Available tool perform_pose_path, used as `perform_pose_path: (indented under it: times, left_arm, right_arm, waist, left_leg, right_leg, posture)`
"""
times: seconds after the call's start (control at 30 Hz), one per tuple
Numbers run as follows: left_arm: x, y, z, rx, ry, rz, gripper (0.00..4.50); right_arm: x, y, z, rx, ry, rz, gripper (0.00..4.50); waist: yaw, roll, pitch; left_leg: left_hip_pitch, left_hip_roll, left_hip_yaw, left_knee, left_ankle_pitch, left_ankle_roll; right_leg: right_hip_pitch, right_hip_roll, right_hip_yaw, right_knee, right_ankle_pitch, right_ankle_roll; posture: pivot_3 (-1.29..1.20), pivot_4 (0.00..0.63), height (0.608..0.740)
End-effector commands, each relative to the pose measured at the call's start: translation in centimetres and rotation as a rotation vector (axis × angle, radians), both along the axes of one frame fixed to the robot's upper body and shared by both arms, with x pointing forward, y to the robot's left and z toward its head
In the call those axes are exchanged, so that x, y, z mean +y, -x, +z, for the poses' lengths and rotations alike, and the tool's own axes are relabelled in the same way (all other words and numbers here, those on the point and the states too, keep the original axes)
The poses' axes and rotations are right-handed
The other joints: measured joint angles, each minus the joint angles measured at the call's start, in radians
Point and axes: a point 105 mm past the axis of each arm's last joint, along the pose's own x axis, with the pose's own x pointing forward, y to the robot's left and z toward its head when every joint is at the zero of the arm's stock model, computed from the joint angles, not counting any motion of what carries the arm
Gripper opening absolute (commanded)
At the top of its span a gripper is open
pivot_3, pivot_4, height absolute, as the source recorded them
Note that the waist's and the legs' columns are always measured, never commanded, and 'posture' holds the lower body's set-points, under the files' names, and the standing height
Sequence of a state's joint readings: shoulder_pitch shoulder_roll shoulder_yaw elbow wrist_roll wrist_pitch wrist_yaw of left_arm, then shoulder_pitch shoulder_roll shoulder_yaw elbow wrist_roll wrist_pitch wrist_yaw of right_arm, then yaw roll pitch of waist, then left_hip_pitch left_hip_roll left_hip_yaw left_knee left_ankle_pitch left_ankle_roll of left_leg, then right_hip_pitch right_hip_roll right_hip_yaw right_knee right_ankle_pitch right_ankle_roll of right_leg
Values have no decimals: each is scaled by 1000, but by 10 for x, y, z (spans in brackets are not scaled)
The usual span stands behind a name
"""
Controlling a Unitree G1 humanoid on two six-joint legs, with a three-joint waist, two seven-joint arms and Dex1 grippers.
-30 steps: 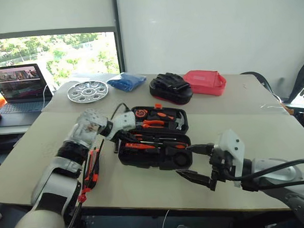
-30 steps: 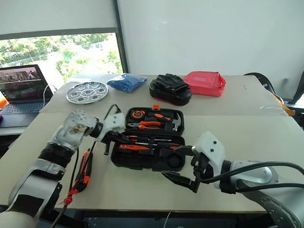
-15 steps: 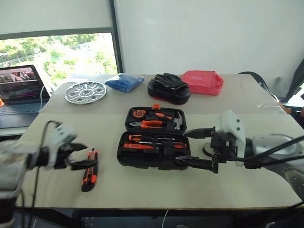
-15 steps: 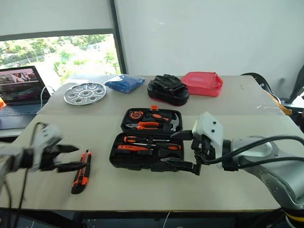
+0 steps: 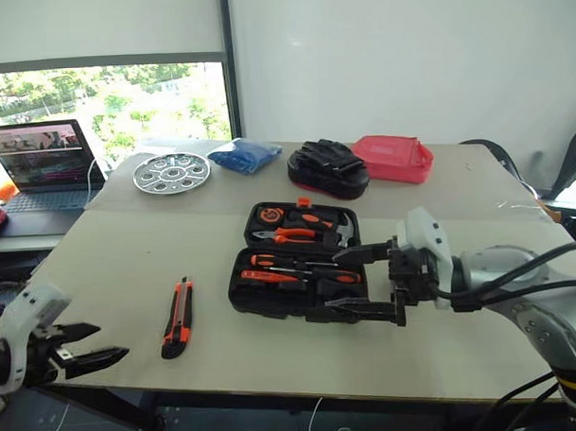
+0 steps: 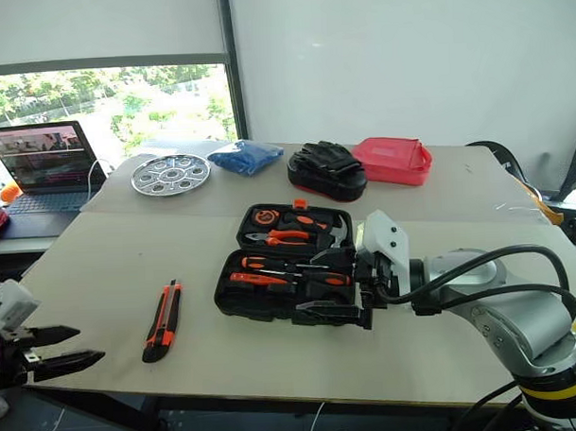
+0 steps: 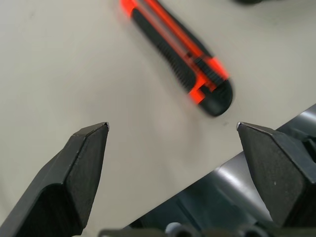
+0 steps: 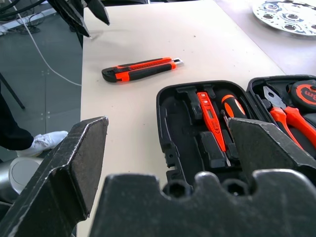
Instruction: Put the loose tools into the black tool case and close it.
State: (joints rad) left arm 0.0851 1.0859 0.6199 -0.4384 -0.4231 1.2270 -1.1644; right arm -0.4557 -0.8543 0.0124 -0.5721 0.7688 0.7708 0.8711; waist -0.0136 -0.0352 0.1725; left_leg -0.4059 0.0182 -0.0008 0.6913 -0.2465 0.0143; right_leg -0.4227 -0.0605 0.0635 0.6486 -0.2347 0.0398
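At the table's near left corner the left gripper [image 5: 84,344] hangs empty with its two black fingers spread wide, and just inboard of it the orange-and-black utility knife [image 5: 177,317] lies loose on the beige tabletop [image 5: 110,269], well apart from the case. In the middle, the flat black moulded-plastic tool case [image 5: 294,263] lies open with orange-handled screwdrivers and pliers in its recesses. The right gripper [image 5: 366,284] hovers at the case's right edge, fingers parted and grasping nothing.

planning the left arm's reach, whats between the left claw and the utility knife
Only bare table top: in the left eye view the open left claw hangs at the table's near edge, apart from the utility knife. The left wrist view shows the same.
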Motion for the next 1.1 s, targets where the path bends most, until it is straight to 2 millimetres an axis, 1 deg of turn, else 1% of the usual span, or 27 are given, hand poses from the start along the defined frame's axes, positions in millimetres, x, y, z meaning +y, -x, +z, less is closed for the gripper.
perform_pose_path:
  times: [0.03,0.1,0.2,0.27,0.37,0.57,0.73,0.87,0.9,0.97,1.0,1.1]
  left_arm:
    - [-9,-19,1,53,-30,125,4489]
    - [-13,-29,0,80,-55,171,4489]
    - [-22,-38,-7,123,-66,167,4489]
    - [-29,-45,-12,134,-78,161,4489]
    - [-33,-56,-23,153,-107,185,4489]
    - [-53,-82,-32,162,-70,206,4489]
    - [-65,-84,-49,228,-68,185,4489]
    - [-69,-81,-57,262,-70,177,4489]
    - [-71,-80,-59,273,-62,172,4061]
    - [-73,-79,-62,284,-61,169,3795]
    - [-73,-78,-63,288,-65,168,3349]
    - [-73,-76,-66,305,-63,172,2317]
  right_arm:
    - [4,5,7,-57,-11,8,4500]
    - [6,5,6,-56,-13,5,4500]
    - [8,8,3,-54,-15,2,4500]
    - [9,11,0,-51,-18,0,4500]
    - [12,14,-3,-47,-29,-7,4500]
    - [18,21,-10,-31,-51,-25,4500]
    - [20,21,-10,-37,-60,-49,4500]
    - [21,20,-8,-42,-67,-63,4500]
    - [20,20,-8,-46,-65,-66,4500]
    - [20,20,-7,-54,-58,-69,4500]
    - [20,20,-7,-57,-55,-70,4500]
    - [19,19,-6,-65,-51,-70,4500]
  waist:
    - [-1,0,0]
    - [-1,0,0]
    - [-6,0,0]
    - [-8,0,0]
    - [-6,0,0]
    - [1,-1,0]
    - [0,-2,0]
    - [0,-1,-1]
    - [1,-1,-1]
    - [2,-1,-1]
    - [2,-1,-1]
    - [2,-1,-1]
  left_leg:
    - [0,0,0,0,0,0]
    - [0,-2,0,0,0,0]
    - [0,-2,0,0,0,0]
    - [0,-2,0,-2,0,0]
    - [-1,-2,0,-4,0,0]
    - [0,-3,0,-3,0,0]
    - [0,-4,0,-4,0,0]
    - [2,-4,0,-4,0,0]
    - [2,-4,0,-4,0,0]
    - [2,-4,0,-4,0,0]
    - [2,-4,0,-4,0,0]
    - [2,-4,0,-4,0,0]
  right_leg:
    - [0,1,0,0,0,0]
    - [0,1,0,0,0,0]
    - [-1,1,1,0,0,0]
    - [-1,2,1,0,0,0]
    - [-2,1,1,0,0,0]
    - [-1,0,1,0,0,0]
    - [-1,0,1,0,0,0]
    - [0,0,2,0,0,0]
    - [0,0,2,0,0,0]
    - [1,0,2,0,0,0]
    - [1,0,2,0,0,0]
    - [1,0,2,0,0,0]
  posture:
    - [0,150,740]
    - [0,150,740]
    - [0,150,740]
    - [0,150,740]
    - [0,150,740]
    - [0,150,740]
    - [0,150,740]
    - [0,150,740]
    - [0,150,740]
    - [0,150,740]
    - [0,150,740]
    - [0,150,740]
